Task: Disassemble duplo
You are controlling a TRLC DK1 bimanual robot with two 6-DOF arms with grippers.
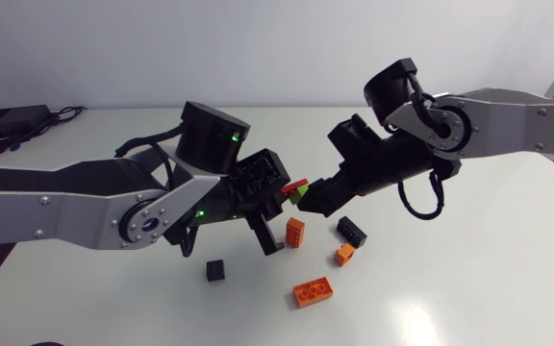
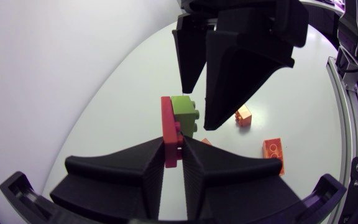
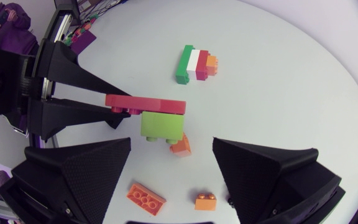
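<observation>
While my left gripper (image 2: 173, 148) clamps the flat red plate (image 2: 168, 121) at the head view's centre, the green brick (image 2: 185, 114) stuck to it sits between my right gripper's (image 3: 171, 144) wide-spread, released fingers.

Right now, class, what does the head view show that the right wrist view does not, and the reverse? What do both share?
Only the head view: a small black brick lying alone on the table.
Only the right wrist view: a green, white, red and orange stack lying on the table.
Both: the left gripper shut on the red plate, the green brick joined to it, the open right gripper around them, and loose orange bricks below.
</observation>
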